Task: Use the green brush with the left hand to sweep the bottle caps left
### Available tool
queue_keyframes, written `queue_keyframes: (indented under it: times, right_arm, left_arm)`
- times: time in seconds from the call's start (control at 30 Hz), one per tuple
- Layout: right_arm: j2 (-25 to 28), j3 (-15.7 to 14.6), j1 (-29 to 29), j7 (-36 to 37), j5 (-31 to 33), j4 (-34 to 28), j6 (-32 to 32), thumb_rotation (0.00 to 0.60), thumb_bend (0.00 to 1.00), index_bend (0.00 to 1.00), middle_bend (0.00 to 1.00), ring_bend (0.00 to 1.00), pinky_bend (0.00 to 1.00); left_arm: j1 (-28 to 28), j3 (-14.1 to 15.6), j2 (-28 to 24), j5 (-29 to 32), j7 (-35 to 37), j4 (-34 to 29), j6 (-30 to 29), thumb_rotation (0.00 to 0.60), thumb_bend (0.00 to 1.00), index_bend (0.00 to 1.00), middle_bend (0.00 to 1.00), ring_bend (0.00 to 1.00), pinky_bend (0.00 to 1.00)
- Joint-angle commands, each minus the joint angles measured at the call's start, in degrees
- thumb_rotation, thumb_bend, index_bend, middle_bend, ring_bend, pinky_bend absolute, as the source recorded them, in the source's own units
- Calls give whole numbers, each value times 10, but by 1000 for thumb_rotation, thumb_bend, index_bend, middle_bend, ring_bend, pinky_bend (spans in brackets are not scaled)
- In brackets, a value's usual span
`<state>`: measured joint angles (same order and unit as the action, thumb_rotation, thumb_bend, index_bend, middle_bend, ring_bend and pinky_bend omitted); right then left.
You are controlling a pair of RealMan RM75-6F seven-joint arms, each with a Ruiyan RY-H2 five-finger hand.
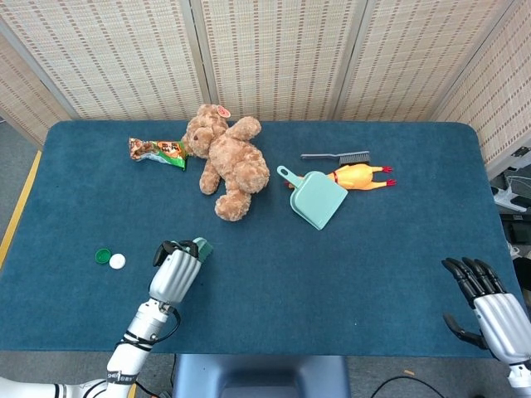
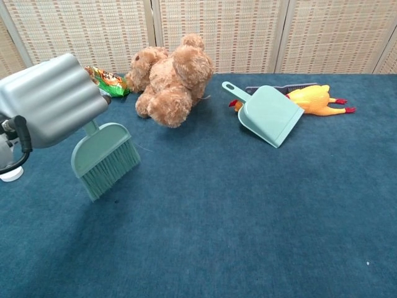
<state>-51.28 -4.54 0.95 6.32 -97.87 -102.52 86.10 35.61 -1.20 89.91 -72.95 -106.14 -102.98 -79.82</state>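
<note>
The head view looks steeply down over the whole table; the chest view sits low and near, facing its far edge. Both share the teddy bear.

No readable text, numbers or signs appear in either view. The snack packet at the back left of the table carries colourful printing, but it is too small and blurred to make out any words or brand. The teddy bear has a small round tag near its ear, and whatever is on it cannot be read either.
</note>
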Motion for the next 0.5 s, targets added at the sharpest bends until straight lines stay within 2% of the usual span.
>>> queue_keyframes:
  times: [0.03,0.5]
  right_arm:
    - [0,0,0,-1,0,0,-1,600,259,0,62,0,0]
    - [-1,1,-1,-4,2,0,0,600,260,0,62,0,0]
  left_arm:
    - [0,3,3,6,-3,15,3,600,613,868,1000,826,896]
    - [-3,11,10,26,-30,89,-7,600,613,868,1000,826,899]
